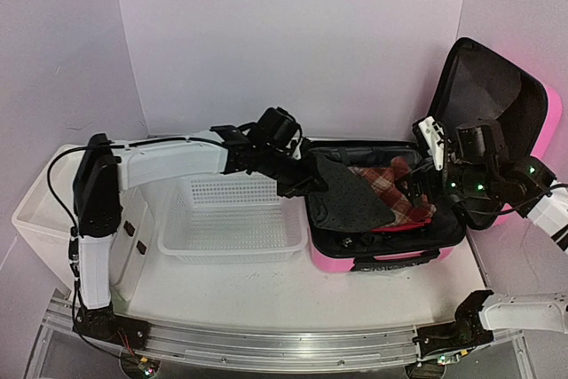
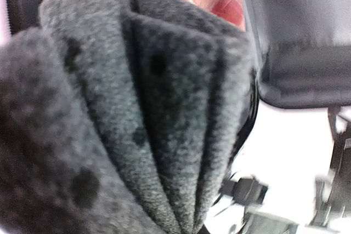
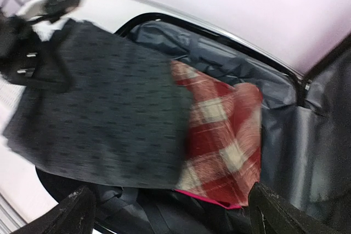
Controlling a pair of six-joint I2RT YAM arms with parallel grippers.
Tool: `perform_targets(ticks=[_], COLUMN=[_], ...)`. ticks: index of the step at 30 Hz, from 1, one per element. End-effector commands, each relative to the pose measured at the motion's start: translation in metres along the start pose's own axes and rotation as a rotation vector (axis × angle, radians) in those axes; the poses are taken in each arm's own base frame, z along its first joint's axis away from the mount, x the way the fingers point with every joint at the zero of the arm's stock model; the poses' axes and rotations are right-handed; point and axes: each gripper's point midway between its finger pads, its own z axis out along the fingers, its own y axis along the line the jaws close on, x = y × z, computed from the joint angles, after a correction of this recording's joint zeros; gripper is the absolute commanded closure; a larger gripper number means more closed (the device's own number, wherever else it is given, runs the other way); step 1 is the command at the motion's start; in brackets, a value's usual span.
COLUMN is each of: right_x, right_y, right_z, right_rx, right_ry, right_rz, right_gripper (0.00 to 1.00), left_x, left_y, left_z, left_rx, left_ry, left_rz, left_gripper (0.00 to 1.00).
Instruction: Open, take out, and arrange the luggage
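The pink luggage [image 1: 382, 264] lies open at the right, its lid [image 1: 484, 86] standing up at its right side. Inside lie a grey dotted cloth [image 1: 351, 197] and a red plaid cloth [image 1: 395, 188]. My left gripper [image 1: 306, 185] reaches across and is shut on the grey cloth's left edge. In the left wrist view the bunched grey cloth [image 2: 137, 108] fills the frame and hides the jaws. My right gripper [image 3: 175, 215] hangs open over the case's right half, nothing between its fingers, with the grey cloth [image 3: 104, 119] and plaid cloth [image 3: 225, 135] below it.
A white mesh basket [image 1: 235, 219] stands just left of the luggage, under my left arm. A white drawer unit [image 1: 44, 219] sits at the far left. Pale walls close in the back and sides.
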Motion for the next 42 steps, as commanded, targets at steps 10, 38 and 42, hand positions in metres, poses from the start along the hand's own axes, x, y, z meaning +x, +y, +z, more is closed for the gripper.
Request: perform_targets(ticks=[10,38,42], right_x=[-0.018,-0.012,-0.006], right_y=[-0.004,0.002,0.003], right_z=[-0.029,-0.028,-0.023], right_rx=[0.002,-0.032,-0.031], right_ry=[-0.011,0.035,0.065], right_rz=[0.142,0.143,0.132], right_gripper=[0.02,0.02,0.02], left_x=[0.006,0.011,0.014], left_y=[0.103,0.247,0.255], left_z=[-0.139,-0.124,-0.129], left_rx=[-0.162,-0.498,-0.540], left_ry=[0.029,0.179,0.179], left_rz=[0.240,0.180,0.174], left_gripper=[1.00,1.00,0.99])
